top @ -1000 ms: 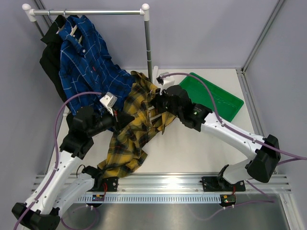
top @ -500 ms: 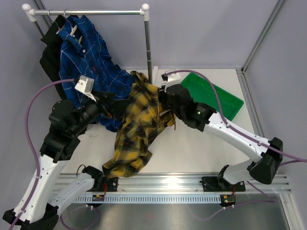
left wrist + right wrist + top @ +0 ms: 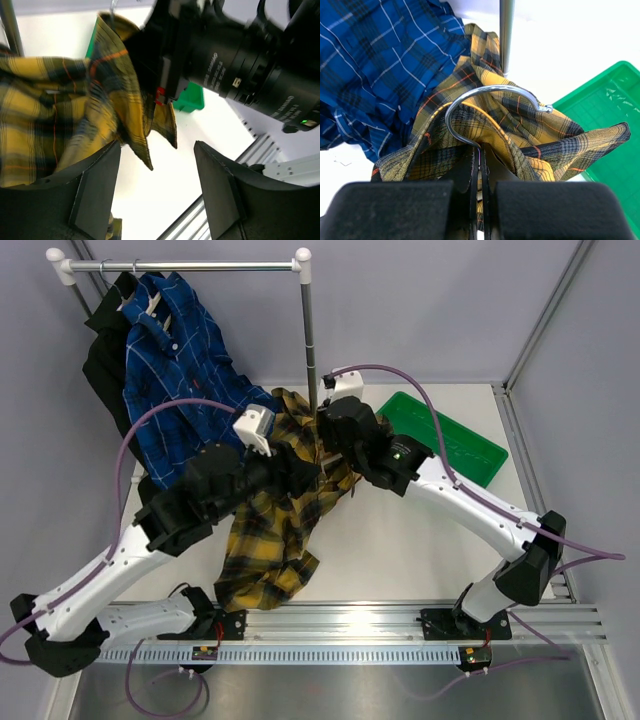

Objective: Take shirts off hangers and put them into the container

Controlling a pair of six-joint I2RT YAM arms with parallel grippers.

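Though unseen overhead, hook [image 3: 495, 88] in claw [image 3: 480, 156]

Cloth, metal and plastic finishes

The plaid shirt [image 3: 270, 530] at centre is soft, matt woven flannel, heavily creased. The blue shirt [image 3: 185, 380] at upper left is a thinner matt cloth, and the black shirt [image 3: 100, 370] beside it is dull cloth. The hook [image 3: 492, 87] and rail [image 3: 180, 266] are bright polished metal. The tray [image 3: 470, 455] at right is glossy green plastic. The table [image 3: 400, 550] is smooth matt white.

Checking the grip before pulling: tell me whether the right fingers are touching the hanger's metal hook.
Touching. The right wrist view shows the hook running down into the shut right fingers, its stem pinched between them.
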